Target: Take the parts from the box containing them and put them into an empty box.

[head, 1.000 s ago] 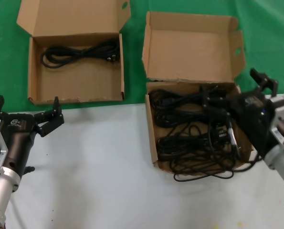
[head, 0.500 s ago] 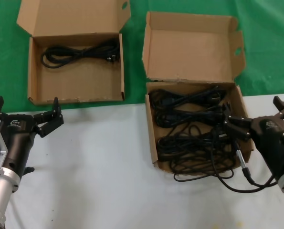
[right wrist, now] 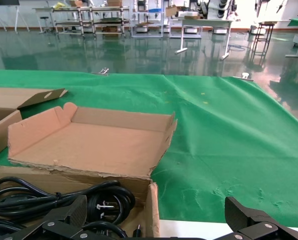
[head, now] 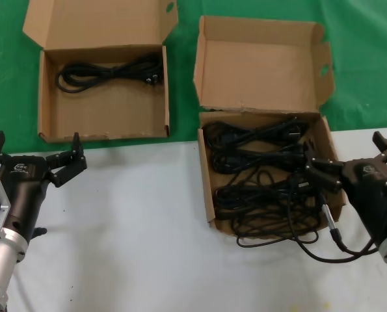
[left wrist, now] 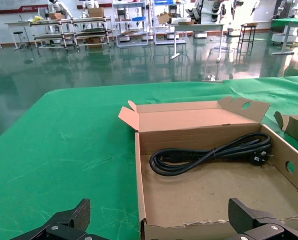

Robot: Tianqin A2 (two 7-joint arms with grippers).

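The squarish box point(head: 206, 185) with its upright flapped lid holds several black cables point(head: 265, 175). One cable point(head: 330, 244) trails out over its front right corner onto the white table. My right gripper point(head: 344, 153) is open and empty, its fingers astride the box's right wall; the wrist view shows that wall point(right wrist: 154, 210) and a coiled plug end point(right wrist: 106, 202) between them. The wide box point(head: 42, 97) at the back left holds one cable bundle point(head: 108, 70). My left gripper point(head: 37, 146) is open and empty just in front of the wide box's front wall point(left wrist: 214, 231).
The boxes sit on a green cloth point(head: 362, 58) that covers the far half. The near half is a white tabletop point(head: 134, 221). The two boxes stand side by side with a narrow gap. Shelves and tables stand far behind, off the table.
One second ago my right gripper was over the cables in the squarish box. It drew back to the right wall, and a cable came out onto the table. The left arm has not moved.
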